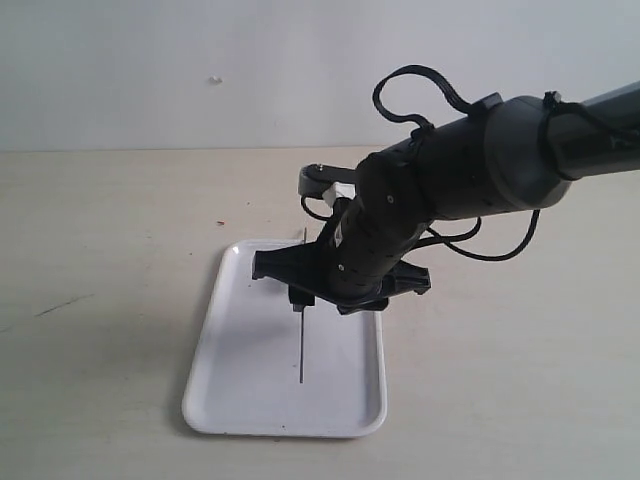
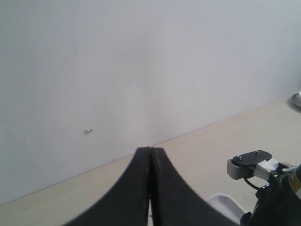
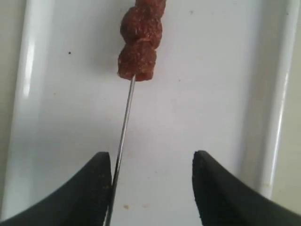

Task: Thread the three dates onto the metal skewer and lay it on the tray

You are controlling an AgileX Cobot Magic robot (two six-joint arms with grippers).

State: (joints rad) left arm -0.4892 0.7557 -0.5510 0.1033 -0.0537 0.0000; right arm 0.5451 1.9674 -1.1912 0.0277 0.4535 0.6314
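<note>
Charcoal arm of rounded casings and loose wire.
The right arm (image 1: 500,150) is matt dark grey: a fat round joint housing on a smoother, greyer tube, with thin black cables (image 1: 420,80) looping above and below it. By the wrist sits a small silver-grey bracket (image 2: 237,170) topped by a black plate with two screws (image 2: 257,152). The right claw (image 3: 151,157) and left claw (image 2: 150,150) have black, curved, tapering fingers.

My right arm (image 1: 440,190) hid the dates (image 3: 138,44) from the exterior camera; the wrist picture's edge cut off the third date (image 3: 150,4).
</note>
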